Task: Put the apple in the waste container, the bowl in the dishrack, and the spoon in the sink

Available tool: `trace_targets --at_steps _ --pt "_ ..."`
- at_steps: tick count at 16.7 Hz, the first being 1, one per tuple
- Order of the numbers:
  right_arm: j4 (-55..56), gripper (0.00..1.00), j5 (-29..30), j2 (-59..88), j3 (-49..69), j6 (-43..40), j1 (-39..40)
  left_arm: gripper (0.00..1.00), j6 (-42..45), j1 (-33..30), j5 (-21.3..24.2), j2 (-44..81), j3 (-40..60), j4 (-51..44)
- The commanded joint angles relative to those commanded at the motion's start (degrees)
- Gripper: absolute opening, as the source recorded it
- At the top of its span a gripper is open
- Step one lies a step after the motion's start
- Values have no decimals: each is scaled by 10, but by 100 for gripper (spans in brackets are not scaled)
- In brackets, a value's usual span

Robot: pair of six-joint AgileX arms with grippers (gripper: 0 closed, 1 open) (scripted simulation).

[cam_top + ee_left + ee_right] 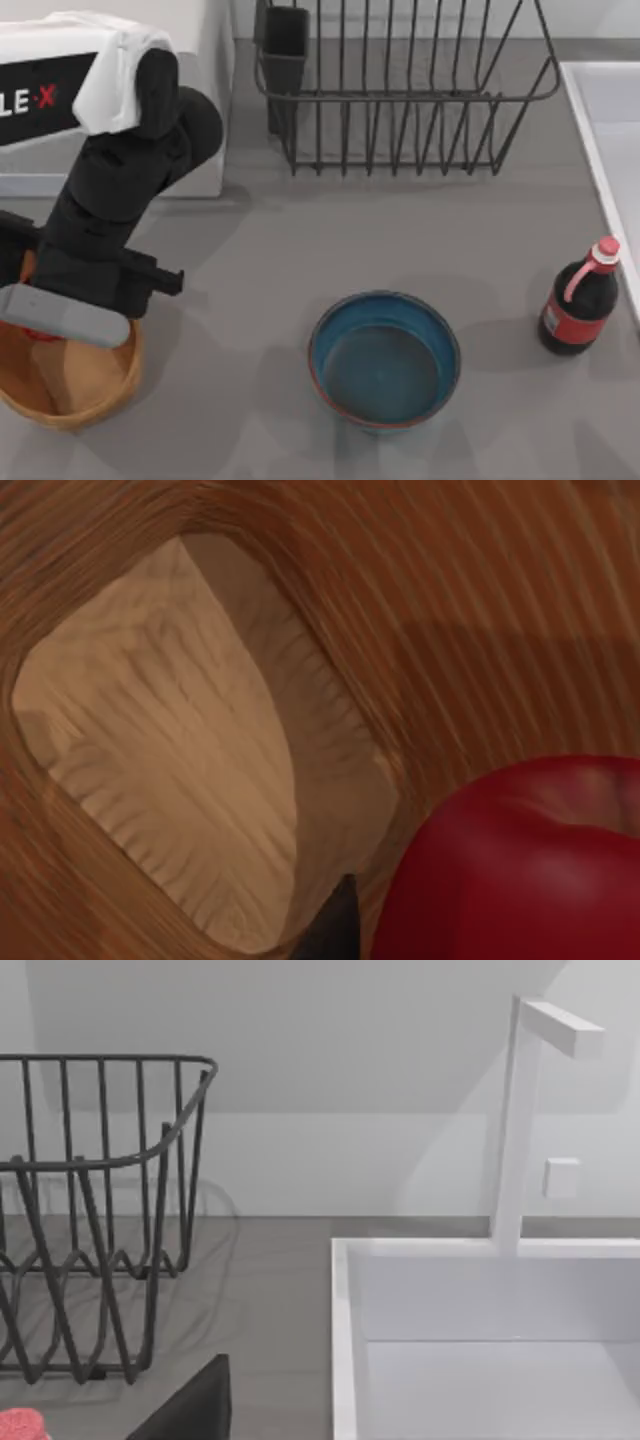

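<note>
A grey matte tabletop [250, 270] carries everything, with a wide bare stretch through its middle between the bowl and the rack. The dishrack [400, 90], dark grey wire with upright bars and a dark rectangular cup at its left corner, stands at the far edge. To its right, at the tabletop's right edge, lies the sink [610, 130], a pale rectangular basin with a raised rim; the right wrist view shows a white square-section tap [520, 1120] rising behind it. A white microwave [200, 90] sits at the far left.

My left arm [110, 210], black and bulky, reaches down over the waste container [100, 400], an oval orange-tan basket with ribbed walls at the near left corner. The left hand is down inside it; whether its fingers are spread or pinching I cannot tell. In the left wrist view the glossy red apple [520, 870] sits close against the basket's ribbed wall above the pale flat bottom.

The bowl [385, 358], round, blue-teal with a thin reddish rim, stands near the front centre with open room all round. A dark bottle [578, 310] with a red label and pink cap stands near the sink's rim.
</note>
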Motion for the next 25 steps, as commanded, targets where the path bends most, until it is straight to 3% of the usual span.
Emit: trace_targets --at_steps 5,6,17,21,25 --pt "0 100 0 0 0 0 0 98 0 0 0 0 0 0" --pt "0 100 0 0 0 0 0 100 0 0 0 0 0 0" --pt "0 100 0 0 0 0 0 100 -19 5 0 -6 -12 14" --pt "0 100 0 0 0 0 0 100 -125 37 11 -53 -81 101" --pt "0 100 0 0 0 0 0 100 -325 85 35 -173 -194 238"
